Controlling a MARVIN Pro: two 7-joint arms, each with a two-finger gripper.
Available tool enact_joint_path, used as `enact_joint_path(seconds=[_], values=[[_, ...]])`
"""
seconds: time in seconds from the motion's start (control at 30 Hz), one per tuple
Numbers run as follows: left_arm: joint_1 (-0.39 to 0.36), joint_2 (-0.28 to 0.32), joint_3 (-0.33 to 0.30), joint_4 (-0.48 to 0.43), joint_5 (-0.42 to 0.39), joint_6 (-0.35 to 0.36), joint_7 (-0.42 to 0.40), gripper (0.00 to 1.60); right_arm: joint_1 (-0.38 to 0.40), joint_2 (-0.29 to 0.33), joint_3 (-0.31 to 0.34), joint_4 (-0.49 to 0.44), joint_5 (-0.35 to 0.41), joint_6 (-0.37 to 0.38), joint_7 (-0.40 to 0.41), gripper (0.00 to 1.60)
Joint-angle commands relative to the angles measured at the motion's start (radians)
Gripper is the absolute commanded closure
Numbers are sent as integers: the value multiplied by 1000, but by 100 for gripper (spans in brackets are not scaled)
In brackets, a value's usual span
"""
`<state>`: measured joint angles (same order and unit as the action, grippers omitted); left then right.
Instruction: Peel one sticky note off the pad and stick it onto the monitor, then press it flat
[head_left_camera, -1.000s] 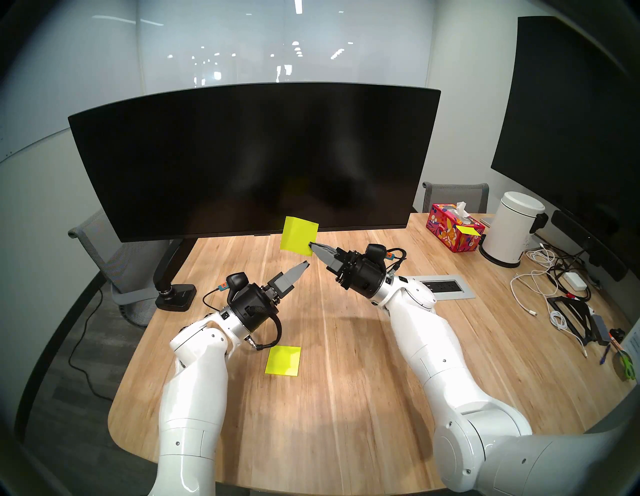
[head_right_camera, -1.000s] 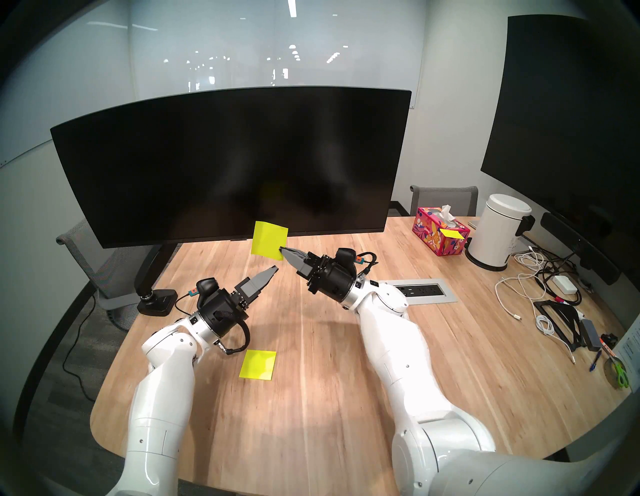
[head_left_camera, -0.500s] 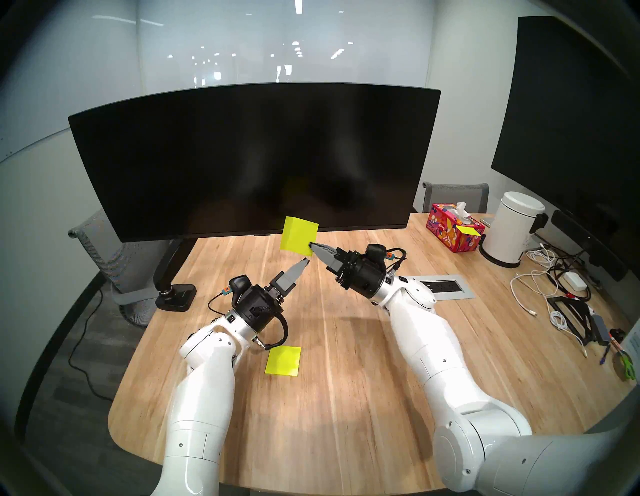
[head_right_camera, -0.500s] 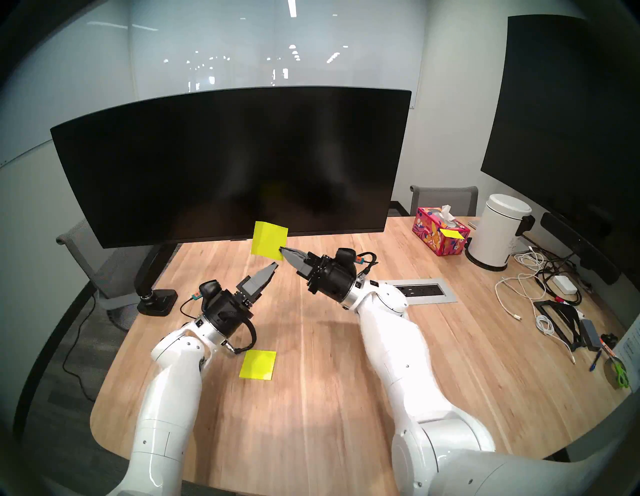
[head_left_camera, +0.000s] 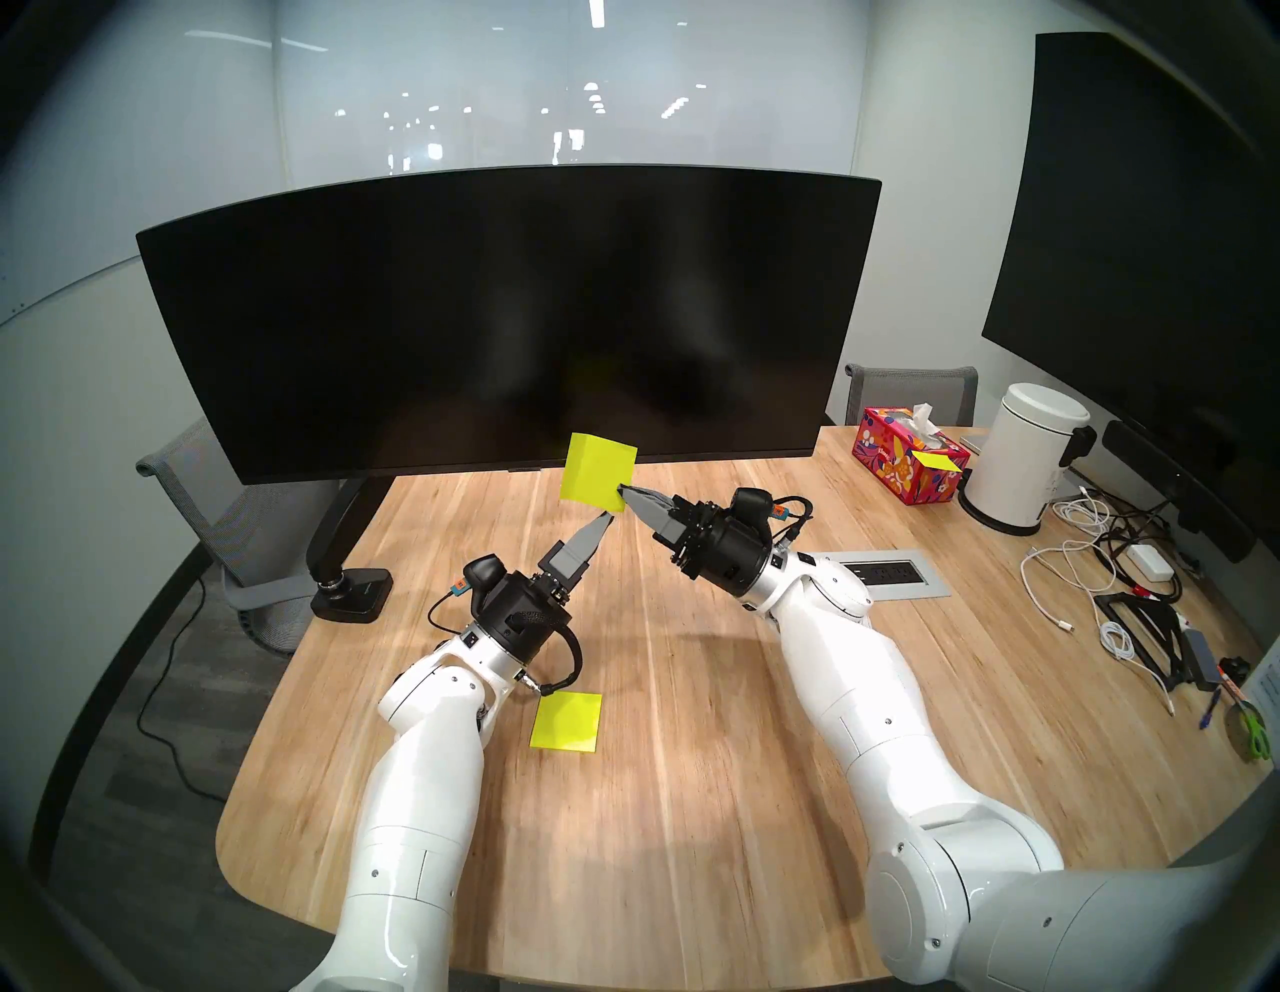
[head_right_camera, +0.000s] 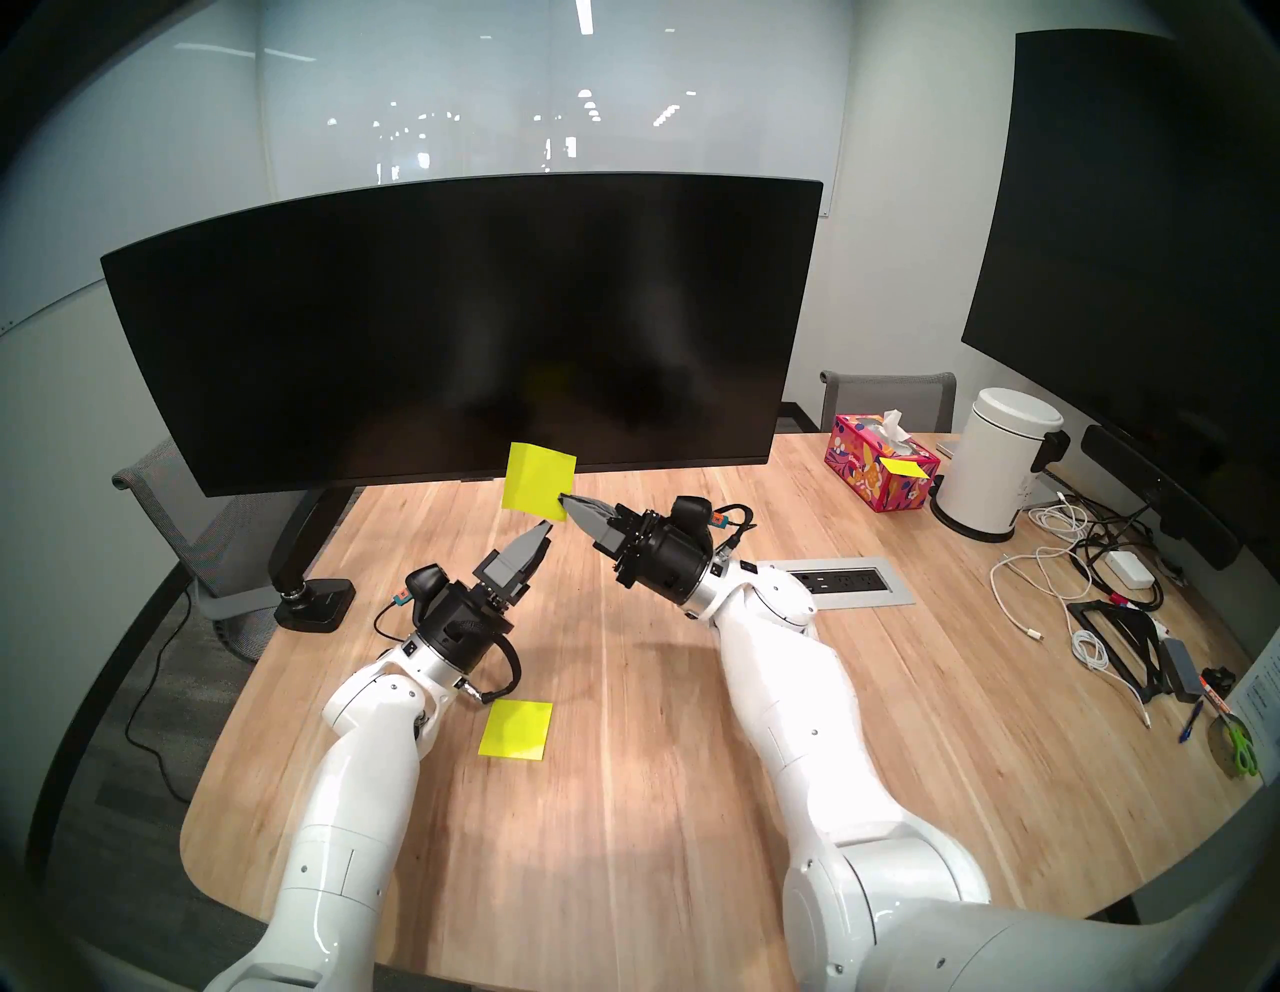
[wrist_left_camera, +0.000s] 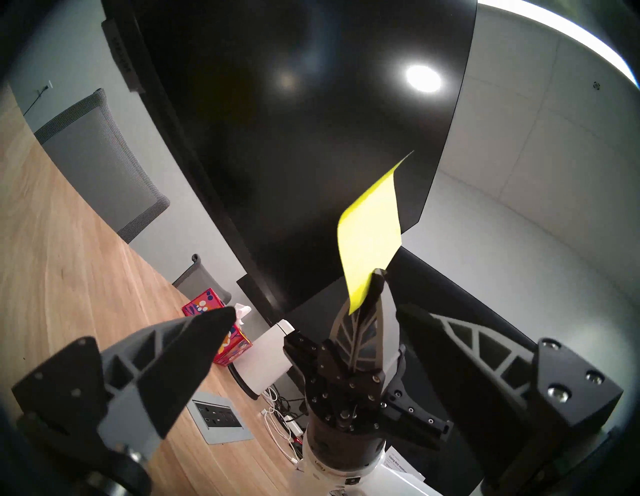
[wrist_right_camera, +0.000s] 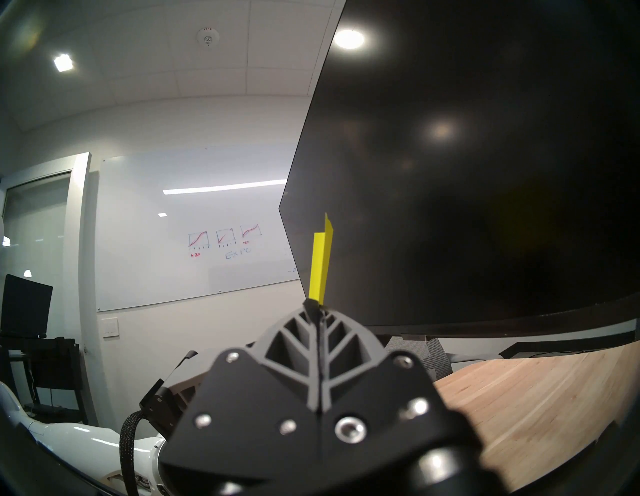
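Looking nearest first, I see the pad (head_left_camera: 566, 720) lying flat on the counter (head_left_camera: 692, 762) beside my left arm. My left tool (wrist_left_camera: 313, 318) gapes empty just under the sticky note (head_left_camera: 598, 471). My right tool (head_left_camera: 621, 492) pinches that note's corner, upright before the monitor (head_left_camera: 485, 312).

a small meeting room: a light wooden table (head_left_camera: 692, 796) with rounded corners stands on grey carpet (head_left_camera: 159, 693). grey mesh chairs (head_left_camera: 228, 526) sit at its far left and far right. a frosted glass wall (head_left_camera: 485, 83) catches ceiling-light reflections beyond. a whiteboard (wrist_right_camera: 194, 225) bears red and blue sketches; recessed lamps (wrist_right_camera: 63, 62) glow overhead.
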<state>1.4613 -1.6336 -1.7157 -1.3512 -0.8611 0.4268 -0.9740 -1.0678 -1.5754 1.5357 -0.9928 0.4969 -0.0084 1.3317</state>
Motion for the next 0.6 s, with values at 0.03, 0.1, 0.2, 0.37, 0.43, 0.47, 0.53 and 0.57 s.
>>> enact_joint_path(seconds=[0.03,0.1,0.2,0.37,0.43,0.47,0.53,0.57], values=[[-64,-16,-12,16,-37,-25,-50,0,14,-7,1,-13,3,2,-1,160],[-73,-16,-14,30,-47,-21,-65,0,14,-7,1,-13,3,2,-1,160],[-86,-7,-15,48,-63,0,-93,0,14,-8,2,-13,2,2,-1,160],[-92,1,-10,60,-71,16,-128,0,13,-8,3,-14,2,3,-1,160],[-96,4,-7,66,-75,27,-143,0,13,-8,3,-14,1,3,-1,160],[-94,3,-7,63,-76,29,-144,0,13,-8,3,-14,1,3,-1,160],[-96,6,-4,65,-79,39,-155,0,13,-9,3,-14,1,3,-1,160],[-97,7,-3,66,-81,43,-158,0,13,-9,4,-14,1,3,-1,160]])
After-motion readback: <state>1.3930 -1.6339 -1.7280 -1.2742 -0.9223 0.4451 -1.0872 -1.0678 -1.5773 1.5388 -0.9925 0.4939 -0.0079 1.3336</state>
